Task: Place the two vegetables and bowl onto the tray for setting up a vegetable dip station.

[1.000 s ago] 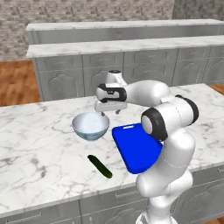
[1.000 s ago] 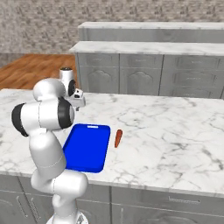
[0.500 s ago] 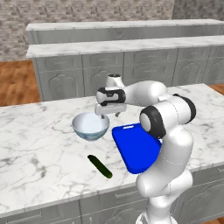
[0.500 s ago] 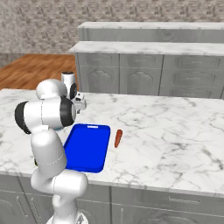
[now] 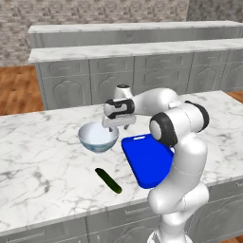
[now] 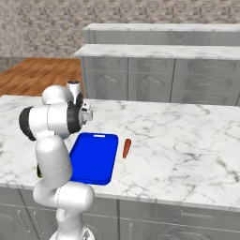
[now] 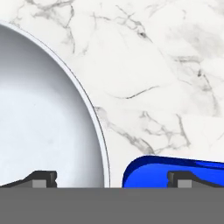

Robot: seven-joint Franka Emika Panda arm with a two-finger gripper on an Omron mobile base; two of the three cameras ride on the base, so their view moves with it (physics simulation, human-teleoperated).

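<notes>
The jaws stand apart, straddling the rim of the bowl (image 7: 48,127), one fingertip (image 7: 41,178) inside, the other over the tray (image 7: 175,167). The left base view shows the cucumber (image 5: 108,181) on the bench (image 5: 42,156); the right base view shows the carrot (image 6: 126,147) beside the tray. The arm reaches forward, hand pointing down.

tool (image 5: 118,127) hangs over far right rim of round pale bluish-white glossy bowl (image 5: 97,136), fingers pointing down | flat bright blue rectangular tray (image 5: 146,159) just right of bowl, partly behind white arm | slim dark green cucumber-like stick (image 5: 108,180) lies nearer on white marble tabletop (image 5: 42,161), apart from both
</notes>
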